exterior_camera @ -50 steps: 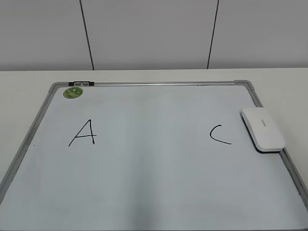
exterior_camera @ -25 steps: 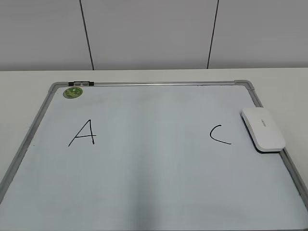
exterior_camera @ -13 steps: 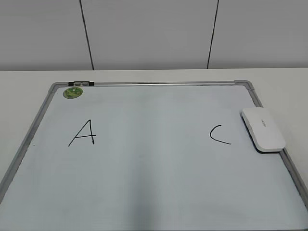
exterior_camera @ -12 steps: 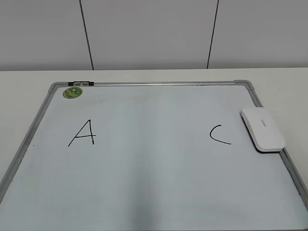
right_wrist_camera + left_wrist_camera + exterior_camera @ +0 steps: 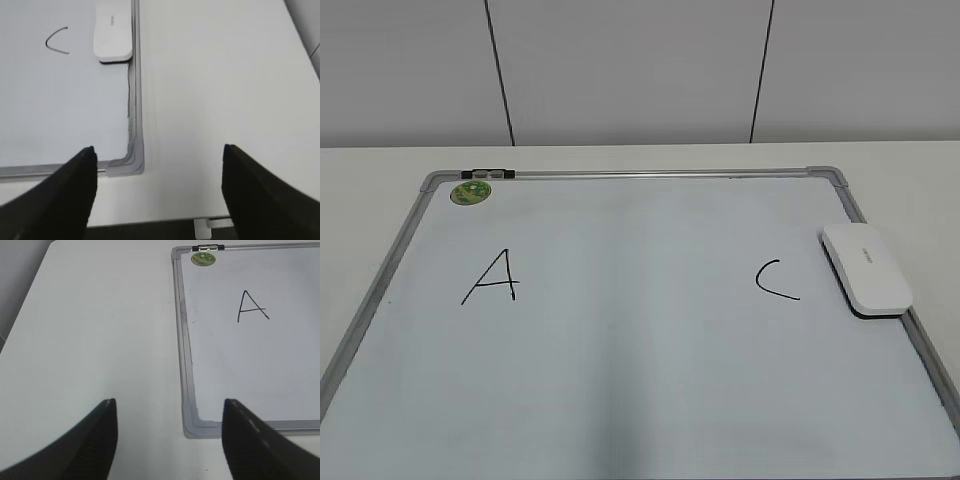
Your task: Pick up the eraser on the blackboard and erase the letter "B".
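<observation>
The blackboard (image 5: 640,175) is a white dry-erase board with a grey frame, lying flat on the table. It bears a black "A" (image 5: 492,276) at the left and a black "C" (image 5: 776,279) at the right. No letter "B" shows between them. The white eraser (image 5: 865,268) lies on the board's right edge, beside the "C"; it also shows in the right wrist view (image 5: 113,30). My left gripper (image 5: 167,440) is open and empty over the table near the board's front left corner (image 5: 192,427). My right gripper (image 5: 157,187) is open and empty near the front right corner (image 5: 132,160).
A small round green magnet (image 5: 471,191) sits at the board's far left corner, next to a black clip (image 5: 488,174) on the frame. White table (image 5: 90,330) lies left and right of the board. The table's front edge (image 5: 165,220) shows under the right gripper.
</observation>
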